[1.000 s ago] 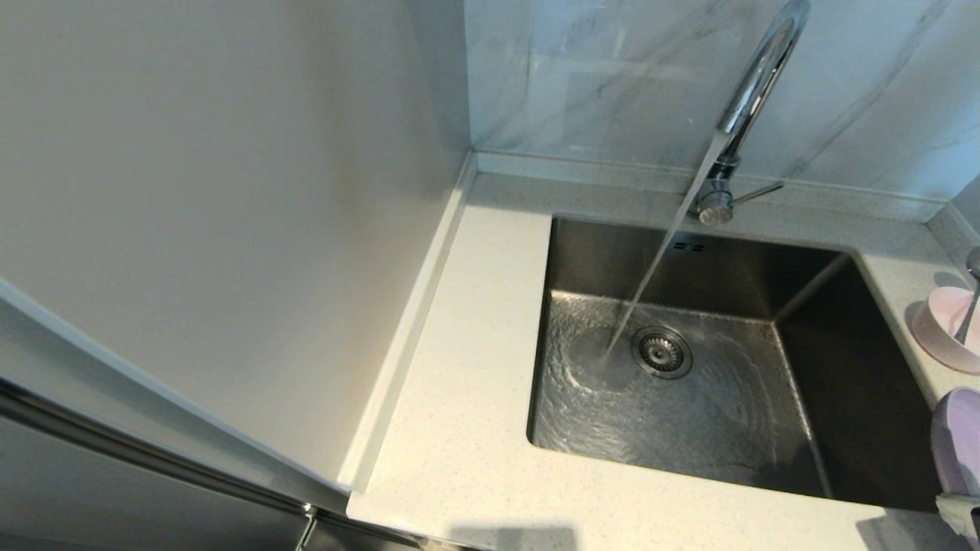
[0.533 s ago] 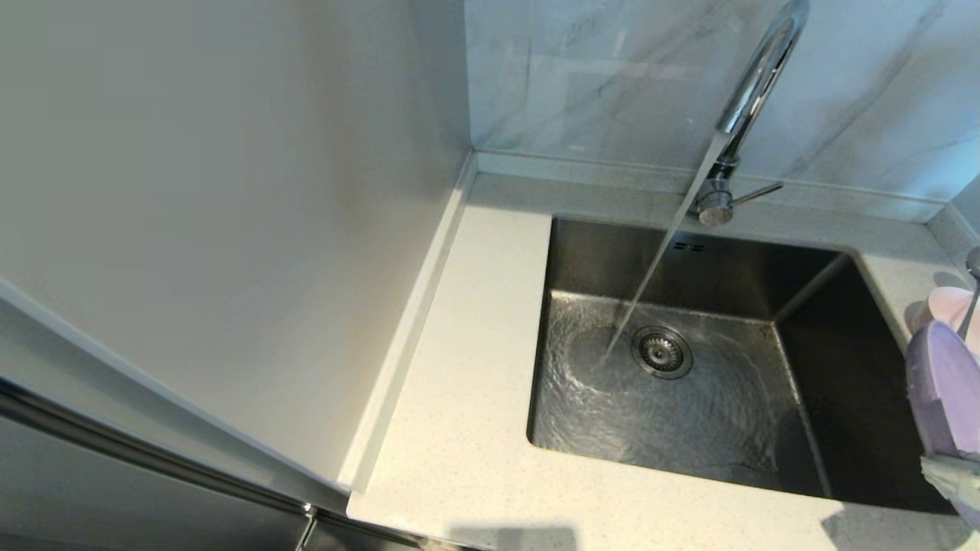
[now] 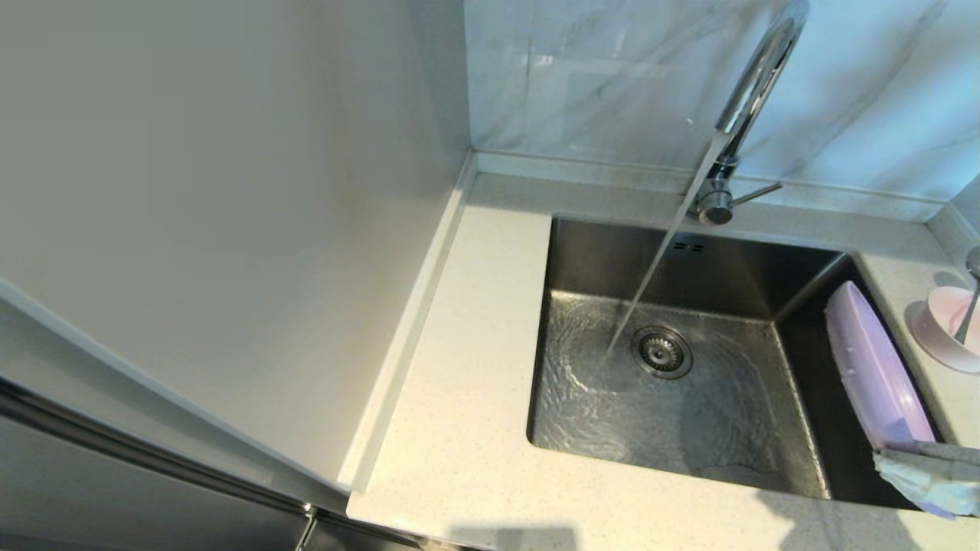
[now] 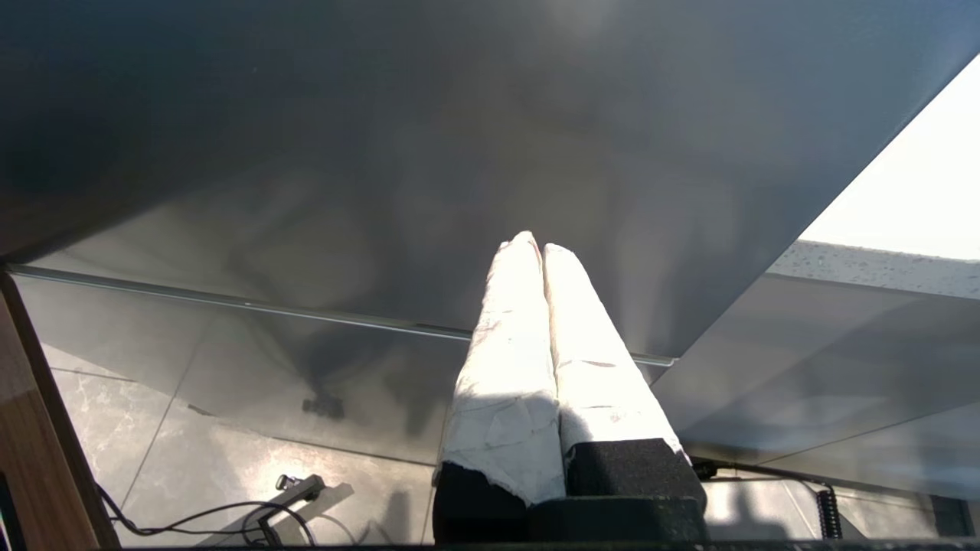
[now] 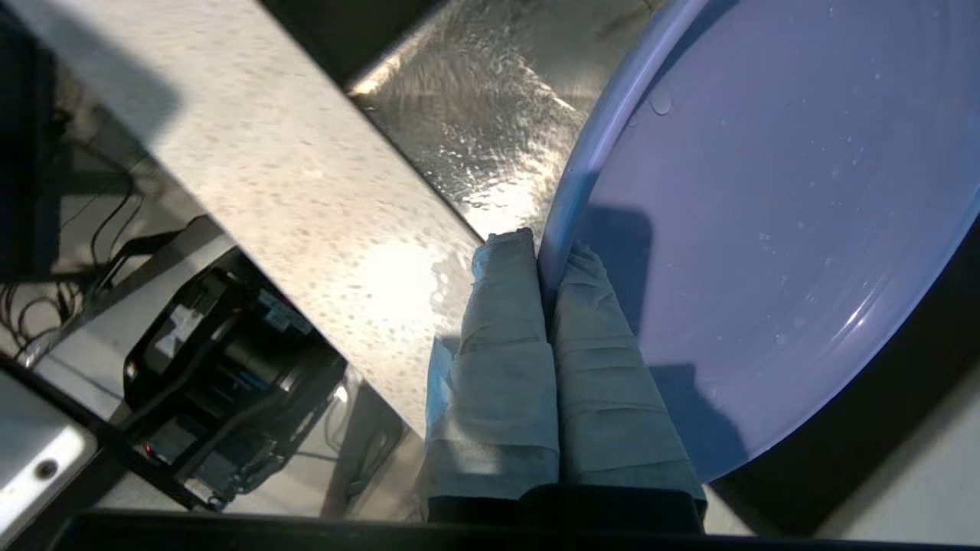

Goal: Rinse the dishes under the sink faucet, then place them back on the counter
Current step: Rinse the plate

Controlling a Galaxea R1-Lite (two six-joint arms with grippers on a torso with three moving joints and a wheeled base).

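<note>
My right gripper (image 3: pixel 892 453) (image 5: pixel 547 249) is shut on the rim of the lavender plate (image 3: pixel 873 375) (image 5: pixel 766 214). The plate stands on edge over the right side of the sink (image 3: pixel 612 252), apart from the water. Droplets dot its face. The chrome faucet (image 3: pixel 754 84) runs a stream onto the basin floor just left of the drain strainer (image 3: pixel 661 352). The pink bowl (image 3: pixel 945 325) with the spoon (image 3: pixel 971 302) leaning in it sits on the counter (image 3: pixel 467 383) at the far right. My left gripper (image 4: pixel 534 245) is shut and empty, parked low in front of a dark panel.
A tall white side panel (image 3: pixel 230 191) borders the counter on the left. The marbled wall (image 3: pixel 597 76) rises behind the faucet. The faucet's thin lever (image 3: pixel 758 191) points right. Cables lie on the floor (image 4: pixel 230 520) in the left wrist view.
The right gripper has carried the plate left from the frame's right edge to over the sink's right side, uncovering the bowl again. Water keeps running.
</note>
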